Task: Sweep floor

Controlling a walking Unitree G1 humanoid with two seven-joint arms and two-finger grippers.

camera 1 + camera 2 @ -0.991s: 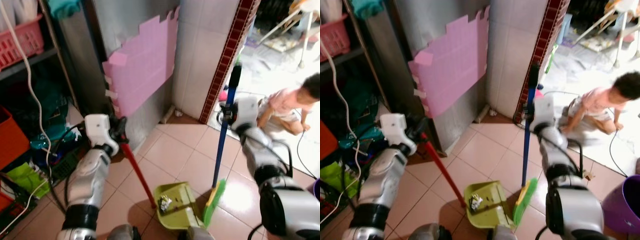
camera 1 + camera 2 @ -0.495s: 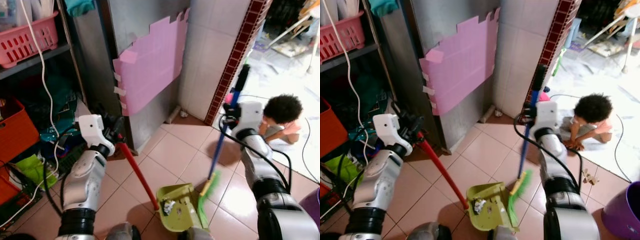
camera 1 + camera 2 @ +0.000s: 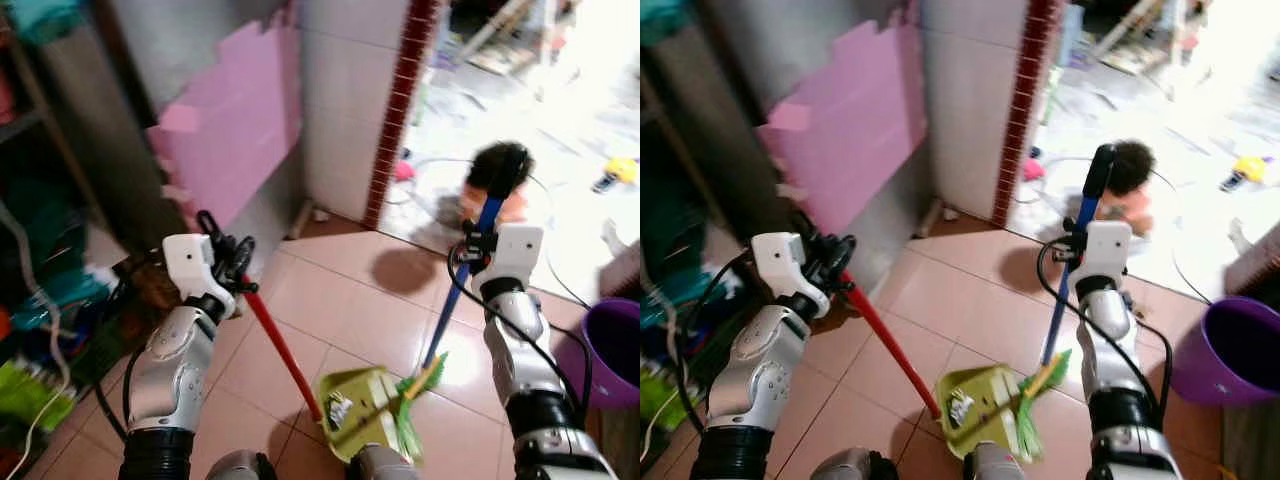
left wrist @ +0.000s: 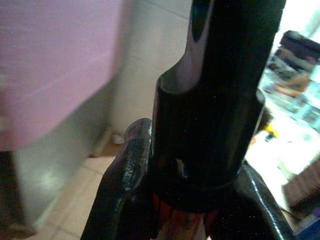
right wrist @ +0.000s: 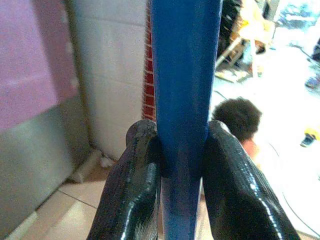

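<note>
broom: blue handle [image 3: 1072,268], green bristles [image 3: 1032,400] low at the floor, touching the pan's open side. Handle leans up and away from the pan, so the head can be drawn toward the pan mouth.
pan: green dustpan [image 3: 352,408] on the tiles just in front of the robot, mouth turned to the bristles. Small heap of grey litter [image 3: 336,408] lies inside; judged: part of the sweeping is already collected.
pan handle: red pole [image 3: 282,347] runs up from the pan's back edge to the left gripper. Slanted, which keeps the pan lip down on the floor while the arm stays high.
right gripper: right gripper [image 5: 172,165] clamped on the blue handle, one finger each side, high on the shaft near the black end cap [image 3: 1101,168]. High grip gives a long swing at the head.
left gripper: left gripper [image 3: 236,270] closed round the top of the red pole, at its black sleeve [image 4: 215,100]. Steady hold, judged as bracing the pan against the broom's push.
floor: pale pink tiles [image 3: 340,300], glossy; no loose litter can be made out near the pan.
surroundings: pink board [image 3: 230,130] on the wall to the left; purple bucket [image 3: 1225,350] well apart on the right.
person: crouched on the bright floor beyond the doorway, behind the broom's top. Risk judged: a wide backswing points that way.
</note>
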